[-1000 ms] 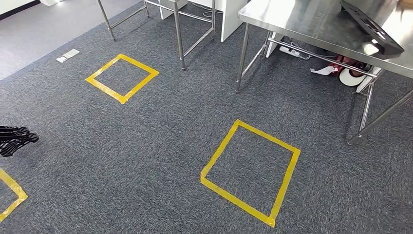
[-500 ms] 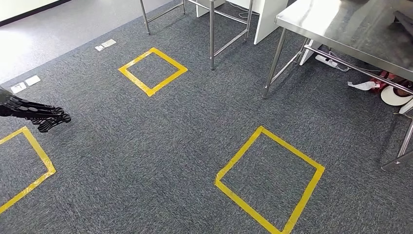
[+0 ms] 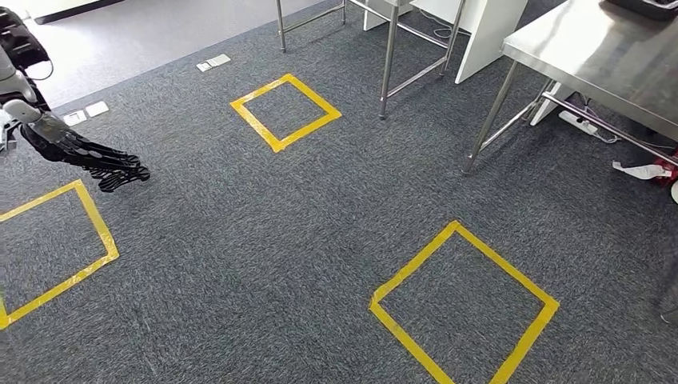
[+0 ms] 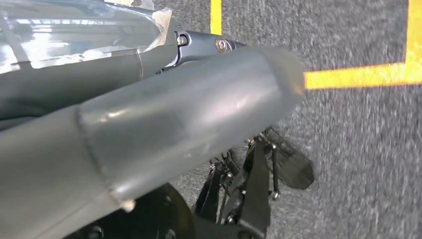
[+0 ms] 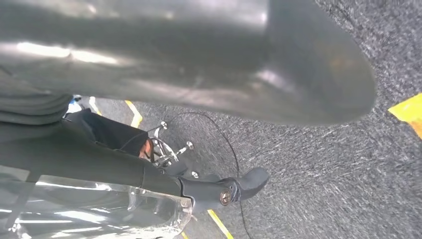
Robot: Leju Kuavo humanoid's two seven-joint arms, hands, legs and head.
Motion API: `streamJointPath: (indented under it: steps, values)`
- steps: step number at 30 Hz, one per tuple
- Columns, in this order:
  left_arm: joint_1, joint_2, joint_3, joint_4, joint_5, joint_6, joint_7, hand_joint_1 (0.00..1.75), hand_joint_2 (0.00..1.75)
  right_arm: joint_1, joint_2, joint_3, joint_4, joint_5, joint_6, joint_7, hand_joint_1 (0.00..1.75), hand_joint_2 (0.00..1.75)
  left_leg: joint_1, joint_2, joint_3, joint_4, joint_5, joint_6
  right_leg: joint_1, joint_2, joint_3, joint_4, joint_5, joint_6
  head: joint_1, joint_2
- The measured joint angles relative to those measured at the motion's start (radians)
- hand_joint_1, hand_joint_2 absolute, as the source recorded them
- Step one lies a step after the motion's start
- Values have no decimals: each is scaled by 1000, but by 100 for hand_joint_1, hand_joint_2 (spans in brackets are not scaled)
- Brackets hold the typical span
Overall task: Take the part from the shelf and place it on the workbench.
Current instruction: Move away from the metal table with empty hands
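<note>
The steel workbench stands at the upper right of the head view, with a dark object on its far edge, cut off by the picture. Another robot's dark limb hangs over the carpet at the left; my left hand is holding nothing. The left wrist view has that hand's grey thumb large and the dark fingers apart over the carpet. My right hand hangs above the carpet with nothing in it; one dark finger points away.
Three yellow tape squares mark the grey carpet: one far, one near, one at the left. Steel table legs and a white panel stand beyond. A power strip and cables lie under the workbench.
The camera has turned: squares and workbench slid to the right in the picture. The other robot's limb now shows further into the picture from the left.
</note>
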Motion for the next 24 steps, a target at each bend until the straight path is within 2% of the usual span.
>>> streamJointPath:
  steps: [2,4,5,6,7,8,9,10,11,12,14,15,17,19,20,21,22,23,24]
  values:
    - [0,-2,0,0,-10,3,7,0,0,0,0,-1,0,0,0,4,0,0,4,-20,5,-11,9,15,-3,42,-21,54,-32,2,2,0]
    - [-1,-3,0,0,-21,10,16,0,0,4,-1,-3,0,5,0,9,0,0,5,-42,3,-13,13,23,-8,92,-86,184,-87,-4,7,0]
    - [-1,-3,0,0,-26,15,20,0,0,6,-2,-5,0,14,0,15,0,0,4,-55,3,-13,13,24,-8,101,-121,248,-107,-4,10,0]
    - [-1,-4,0,0,-32,21,25,0,0,9,-3,-8,0,34,0,25,0,0,4,-69,3,-13,13,24,-9,105,-145,287,-114,0,11,0]
    - [0,-4,0,0,-38,29,29,0,0,13,-4,-15,-3,73,0,38,0,0,4,-83,3,-12,13,24,-9,107,-149,287,-103,8,12,0]
    - [0,-5,-1,0,-46,36,33,0,0,18,-5,-30,-9,127,0,52,0,0,4,-96,4,-12,13,23,-11,110,-133,243,-76,18,12,0]
    - [1,-6,-1,0,-54,44,37,0,0,22,-5,-53,-17,190,0,64,0,0,4,-109,5,-10,12,22,-14,121,-103,171,-41,27,13,0]
    - [1,-6,-3,0,-61,51,40,0,0,26,-3,-83,-26,256,0,73,0,0,3,-121,5,-7,11,18,-17,137,-75,100,-10,32,14,0]
    - [0,-6,-5,0,-68,57,43,0,0,28,1,-117,-35,313,0,77,0,0,2,-131,4,-4,9,13,-18,148,-54,47,12,29,15,0]
    - [1,-6,-7,0,-74,63,46,0,0,30,5,-152,-41,363,0,80,0,0,0,-139,3,-1,7,8,-17,156,-44,20,22,22,15,0]
    - [3,-6,-13,0,-83,72,49,0,0,31,16,-220,-54,427,0,80,0,0,1,-152,-1,-1,8,-4,-13,145,-39,14,27,2,15,0]
    - [4,-5,-14,0,-86,74,50,0,0,32,20,-249,-60,443,0,81,0,0,3,-149,-4,2,6,-8,-15,137,-36,13,29,-6,14,0]
    - [5,-4,-16,0,-89,77,51,0,0,35,27,-295,-68,464,0,82,0,0,4,-111,-25,47,-25,-17,-20,118,-32,10,34,-23,8,0]
    - [3,-4,-19,0,-95,83,51,0,0,42,34,-334,-71,497,0,81,0,0,5,-60,-82,167,-92,-24,-16,96,-33,9,33,-35,0,0]
    - [2,-4,-21,0,-98,88,51,0,0,44,37,-356,-72,515,0,80,0,0,7,-49,-116,235,-121,-28,-13,84,-33,9,31,-38,-2,0]
    - [3,-3,-23,0,-102,93,51,0,0,46,40,-378,-72,531,0,78,0,0,9,-42,-139,282,-136,-31,-11,71,-33,9,30,-40,-2,0]
    - [4,-3,-25,0,-106,97,50,0,0,47,43,-400,-72,543,0,77,0,0,11,-38,-144,293,-131,-32,-9,60,-34,9,29,-41,-2,0]
    - [5,-2,-27,0,-109,101,49,0,0,47,45,-419,-73,553,0,76,0,0,12,-32,-128,261,-107,-32,-8,49,-33,9,28,-41,-3,0]
    - [5,-1,-28,0,-112,104,48,0,0,46,48,-436,-74,561,0,75,0,0,13,-22,-92,195,-74,-30,-8,40,-31,9,27,-41,-3,0]
